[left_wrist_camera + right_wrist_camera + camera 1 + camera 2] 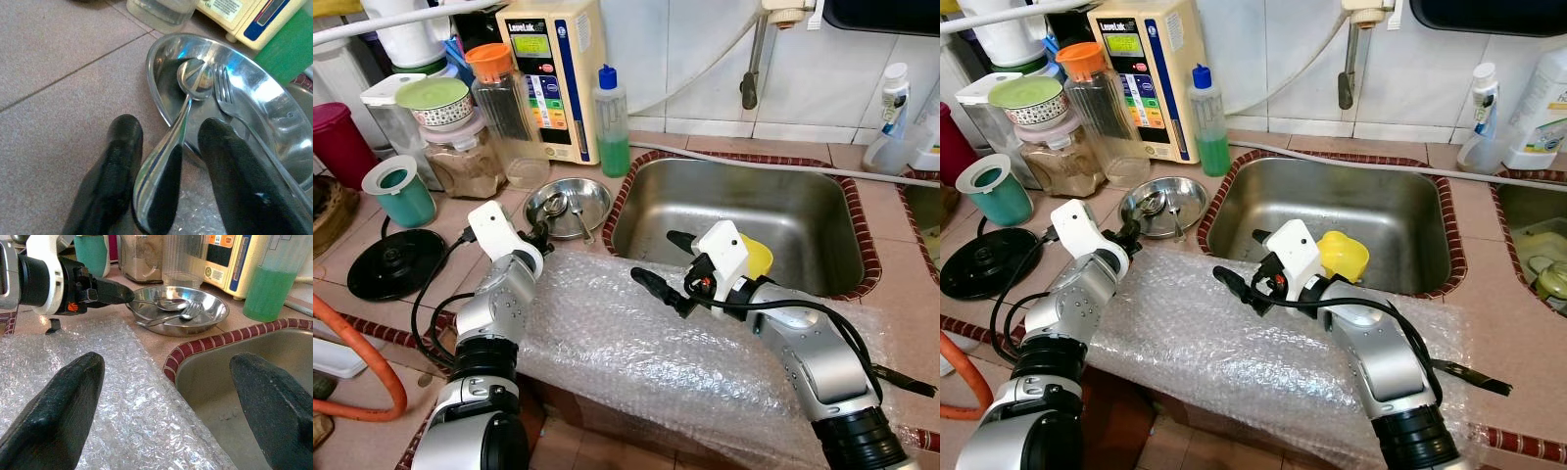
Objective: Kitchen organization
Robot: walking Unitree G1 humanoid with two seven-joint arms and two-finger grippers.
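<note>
Bubble wrap [636, 343] covers your counter [891, 225] edge; your right pincer [658, 264] hangs spread above it by the sink [734, 215]. Further off, your left pincer [166, 171] straddles the spoon [188, 95] handle, its bowl in the dish [570, 206] beside a fork [227, 95].

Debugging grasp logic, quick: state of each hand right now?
Left hand: fingers astride the spoon handle at the steel dish, not visibly clamped; open.
Right hand: open, empty, over the bubble wrap by the sink.
</note>
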